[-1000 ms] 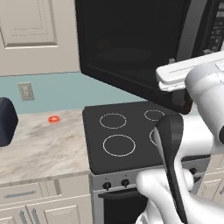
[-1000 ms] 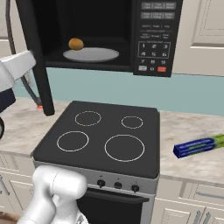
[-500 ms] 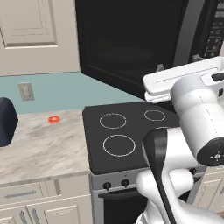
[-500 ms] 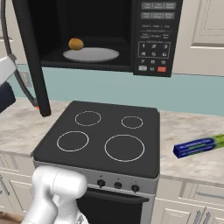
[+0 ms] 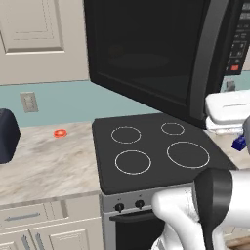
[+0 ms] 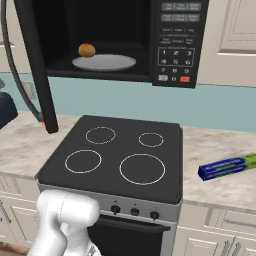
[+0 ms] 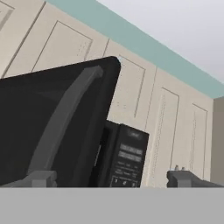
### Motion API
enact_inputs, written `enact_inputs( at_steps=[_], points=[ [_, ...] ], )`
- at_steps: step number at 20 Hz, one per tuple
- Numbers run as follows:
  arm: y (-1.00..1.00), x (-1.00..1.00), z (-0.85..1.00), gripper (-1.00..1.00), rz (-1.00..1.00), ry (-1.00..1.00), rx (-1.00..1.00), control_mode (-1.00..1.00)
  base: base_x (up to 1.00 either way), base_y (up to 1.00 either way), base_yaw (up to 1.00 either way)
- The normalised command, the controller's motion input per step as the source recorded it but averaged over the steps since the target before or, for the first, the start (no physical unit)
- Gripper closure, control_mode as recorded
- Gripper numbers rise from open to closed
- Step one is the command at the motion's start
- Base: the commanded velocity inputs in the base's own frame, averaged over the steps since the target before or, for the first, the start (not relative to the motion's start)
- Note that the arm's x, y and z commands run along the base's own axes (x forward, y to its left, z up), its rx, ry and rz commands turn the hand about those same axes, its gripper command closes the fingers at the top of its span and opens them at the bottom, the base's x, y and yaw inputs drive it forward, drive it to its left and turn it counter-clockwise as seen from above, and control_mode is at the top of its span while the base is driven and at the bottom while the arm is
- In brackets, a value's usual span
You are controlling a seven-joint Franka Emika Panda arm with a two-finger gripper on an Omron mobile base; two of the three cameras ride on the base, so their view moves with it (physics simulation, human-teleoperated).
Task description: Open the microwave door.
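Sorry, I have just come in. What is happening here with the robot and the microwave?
The microwave door stands swung wide open over the stove, so the opening looks done. Inside the microwave, a small orange food item lies on a grey plate. The gripper is open and holds nothing, with the door's bar handle just ahead of its fingertips.

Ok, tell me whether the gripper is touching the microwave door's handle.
Cannot tell. In the hand view one fingertip of the open gripper meets the handle at its lower end; depth is unclear.
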Motion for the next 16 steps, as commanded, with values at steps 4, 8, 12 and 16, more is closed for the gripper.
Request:
enact_inputs(
  at_steps=[4,8,12,16],
  points=[
    [-1.0,-0.66,0.0,-1.0,-0.01,0.15,0.22,-1.0,0.0,0.0,0.0],
    [-1.0,-0.03,0.0,-1.0,0.0,0.36,0.57,-1.0,0.0,0.0,0.0],
    [-0.94,0.28,0.0,-1.0,0.0,0.6,0.84,-1.0,0.0,0.0,0.0],
    [-0.45,0.51,-0.08,-1.0,0.03,0.7,0.73,-1.0,0.0,0.0,0.0]
  ],
)
